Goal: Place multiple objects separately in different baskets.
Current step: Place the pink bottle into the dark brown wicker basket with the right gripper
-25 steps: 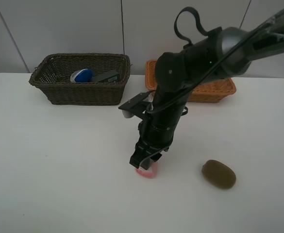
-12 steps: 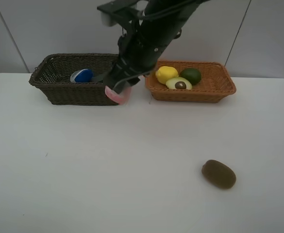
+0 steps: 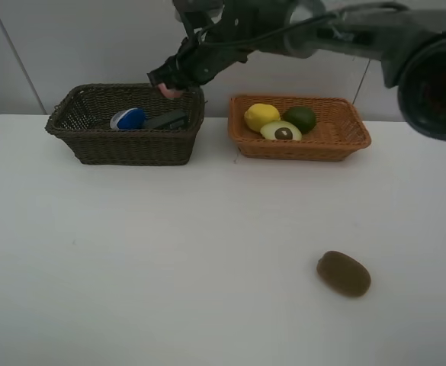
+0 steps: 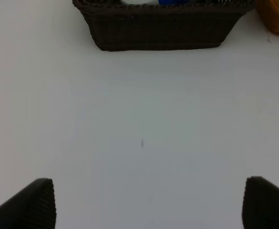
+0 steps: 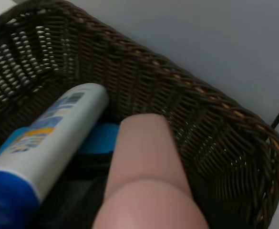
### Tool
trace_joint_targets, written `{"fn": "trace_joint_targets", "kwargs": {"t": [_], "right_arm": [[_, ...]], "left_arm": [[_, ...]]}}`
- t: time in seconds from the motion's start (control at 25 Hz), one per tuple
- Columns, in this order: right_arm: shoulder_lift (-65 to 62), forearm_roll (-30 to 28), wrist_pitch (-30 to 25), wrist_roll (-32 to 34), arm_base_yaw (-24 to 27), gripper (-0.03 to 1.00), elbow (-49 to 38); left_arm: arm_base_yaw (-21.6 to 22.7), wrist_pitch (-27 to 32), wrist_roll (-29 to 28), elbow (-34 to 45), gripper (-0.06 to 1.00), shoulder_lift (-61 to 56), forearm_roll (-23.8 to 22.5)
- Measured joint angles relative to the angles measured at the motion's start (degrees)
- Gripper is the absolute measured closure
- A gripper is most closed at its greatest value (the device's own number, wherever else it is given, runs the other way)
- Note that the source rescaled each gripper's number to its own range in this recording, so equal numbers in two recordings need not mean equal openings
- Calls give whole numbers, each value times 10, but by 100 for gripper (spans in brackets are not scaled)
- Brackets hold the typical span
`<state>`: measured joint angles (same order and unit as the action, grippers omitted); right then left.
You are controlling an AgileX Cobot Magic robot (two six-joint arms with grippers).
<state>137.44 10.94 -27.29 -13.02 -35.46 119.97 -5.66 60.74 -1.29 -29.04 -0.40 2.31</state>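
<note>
My right gripper (image 3: 168, 84) reaches across to the back edge of the dark brown basket (image 3: 93, 145) and is shut on the pink bottle (image 3: 171, 91). In the right wrist view the pink bottle (image 5: 146, 176) hangs over the basket's inside, to the right of the white blue-capped bottle (image 5: 48, 138). That bottle (image 3: 128, 119) and a dark eraser block (image 3: 167, 120) lie in this basket. The orange-tan basket (image 3: 352, 141) holds the lemon (image 3: 261, 116), the halved avocado (image 3: 281, 131) and the lime (image 3: 301, 119). The kiwi (image 3: 344, 274) lies on the table at the front right. My left gripper (image 4: 149, 198) is open, high over bare table.
The white table (image 3: 169, 252) runs wide in front of both baskets. In the left wrist view the dark basket (image 4: 163, 31) stands ahead, with a corner of the orange-tan basket (image 4: 278, 19) beside it. A grey wall rises right behind the baskets.
My right arm lifted the pink bottle off the table's front middle and carried it back and left, over the dark basket. The left gripper has not moved.
</note>
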Motion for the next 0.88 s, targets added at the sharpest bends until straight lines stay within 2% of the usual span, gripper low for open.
{"fn": "trace_joint_targets", "kwargs": {"t": [0.16, 0.52, 0.6, 0.64, 0.68, 0.76, 0.8, 0.88], "right_arm": [[48, 10, 8, 3, -1, 96, 34], [52, 10, 26, 7, -1, 96, 38], [52, 10, 34, 12, -1, 91, 39], [52, 12, 37, 19, -1, 83, 39], [52, 13, 38, 24, -2, 69, 40], [51, 14, 33, 29, -2, 32, 40], [51, 13, 33, 31, -2, 20, 40], [48, 13, 32, 31, -2, 5, 40]], "left_arm": [[0, 0, 0, 0, -5, 0, 0], [0, 0, 1, 0, -5, 0, 0], [0, 0, 1, 0, -5, 0, 0], [0, 0, 1, 0, -5, 0, 0], [0, 0, 1, 0, -5, 0, 0], [0, 0, 1, 0, -5, 0, 0], [0, 0, 1, 0, -5, 0, 0], [0, 0, 1, 0, -5, 0, 0]]}}
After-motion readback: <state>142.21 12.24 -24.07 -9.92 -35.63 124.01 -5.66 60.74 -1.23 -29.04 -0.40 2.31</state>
